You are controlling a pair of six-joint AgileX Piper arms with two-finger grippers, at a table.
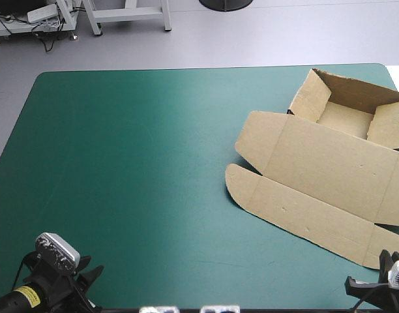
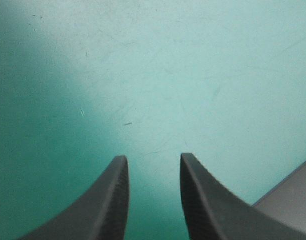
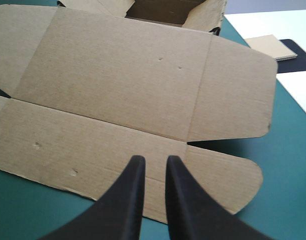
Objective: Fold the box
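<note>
fingers apart on both, right gripper by box lid

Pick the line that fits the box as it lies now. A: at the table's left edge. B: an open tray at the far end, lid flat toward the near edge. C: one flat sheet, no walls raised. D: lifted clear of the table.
B: the box has walls standing around a tray at its far end, while its lid lies spread flat on the teal-green cover toward the near edge.
</note>
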